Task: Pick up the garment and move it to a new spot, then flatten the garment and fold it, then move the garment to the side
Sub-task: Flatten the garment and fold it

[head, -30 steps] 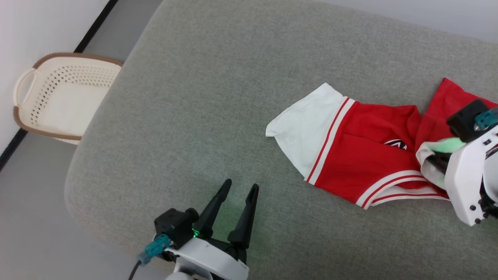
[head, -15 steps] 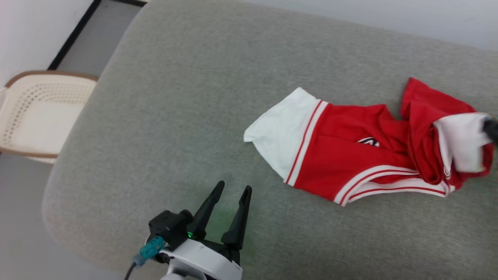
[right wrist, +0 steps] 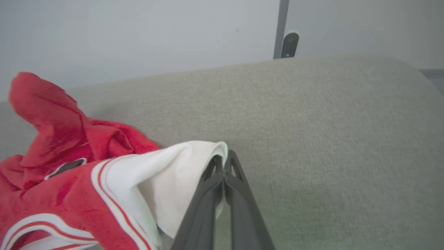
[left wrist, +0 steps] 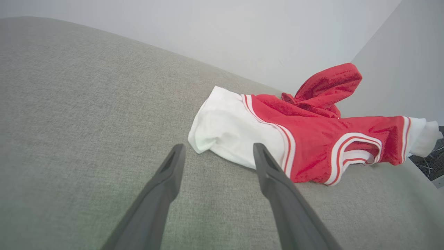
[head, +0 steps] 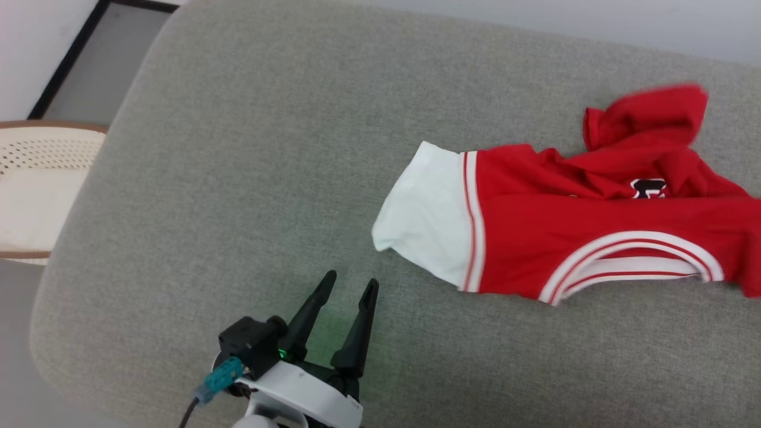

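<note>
The grey cushion [head: 250,148] carries the garment [head: 565,238] at three o'clock, rumpled, so flattening, folding and setting aside appear left to do. The right gripper [right wrist: 223,163] is clamped on its white sleeve [right wrist: 173,180], apparently mid-move; the left gripper [head: 351,279] hovers at six o'clock, jaws apart, empty.

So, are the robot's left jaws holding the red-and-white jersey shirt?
No, the left jaws stand open over the grey fabric cushion, apart from the red-and-white jersey shirt.
</note>
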Controlling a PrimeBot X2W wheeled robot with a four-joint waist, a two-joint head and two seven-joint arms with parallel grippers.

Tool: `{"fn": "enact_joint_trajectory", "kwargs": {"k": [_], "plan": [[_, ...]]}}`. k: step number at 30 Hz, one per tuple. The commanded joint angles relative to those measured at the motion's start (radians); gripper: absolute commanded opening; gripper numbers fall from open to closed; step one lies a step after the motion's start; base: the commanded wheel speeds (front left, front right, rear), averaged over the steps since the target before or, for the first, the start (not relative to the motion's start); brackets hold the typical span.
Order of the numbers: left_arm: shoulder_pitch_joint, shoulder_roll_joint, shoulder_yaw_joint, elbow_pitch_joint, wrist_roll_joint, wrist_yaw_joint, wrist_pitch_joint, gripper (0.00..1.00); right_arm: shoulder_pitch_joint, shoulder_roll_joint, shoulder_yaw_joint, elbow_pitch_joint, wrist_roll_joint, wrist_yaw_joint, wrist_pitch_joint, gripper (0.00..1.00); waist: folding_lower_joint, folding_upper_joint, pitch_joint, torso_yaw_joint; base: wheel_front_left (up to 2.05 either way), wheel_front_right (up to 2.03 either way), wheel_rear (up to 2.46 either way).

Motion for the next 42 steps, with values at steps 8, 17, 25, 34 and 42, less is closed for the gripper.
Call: {"fn": "enact_joint_trajectory", "kwargs": {"k": [8, 17, 25, 34, 42], "plan": [[-0.017, 0.012, 0.000, -0.015, 0.006, 0.011, 0.009, 1.00, -0.032, -0.001, -0.063, 0.205, -0.010, -0.002, -0.152, 0.00, 0.0000, 0.0000, 0.031, -0.012, 0.00, 0.00, 0.00], [-0.035, 0.020, -0.007, -0.027, 0.011, 0.016, 0.021, 1.00, -0.167, -0.060, -0.016, 0.302, -0.027, -0.002, -0.432, 0.00, 0.0000, 0.0000, 0.055, -0.016, 0.00, 0.00, 0.00], [-0.036, 0.023, -0.012, -0.035, 0.007, 0.023, 0.031, 1.00, -0.172, -0.096, 0.040, 0.436, -0.024, -0.002, -0.551, 0.00, 0.0000, 0.0000, 0.058, -0.021, 0.00, 0.00, 0.00], [-0.038, 0.032, -0.015, -0.041, 0.005, 0.030, 0.039, 1.00, -0.206, -0.125, 0.121, 0.645, -0.058, -0.002, -0.623, 0.94, 0.0000, 0.0000, 0.056, -0.030, 0.00, 0.00, 0.00], [-0.022, 0.042, -0.016, -0.044, 0.000, 0.036, 0.042, 1.00, -0.217, -0.173, 0.176, 0.669, -0.056, -0.002, -0.675, 1.00, 0.0000, 0.0000, 0.031, -0.057, 0.00, 0.00, 0.00]]}}
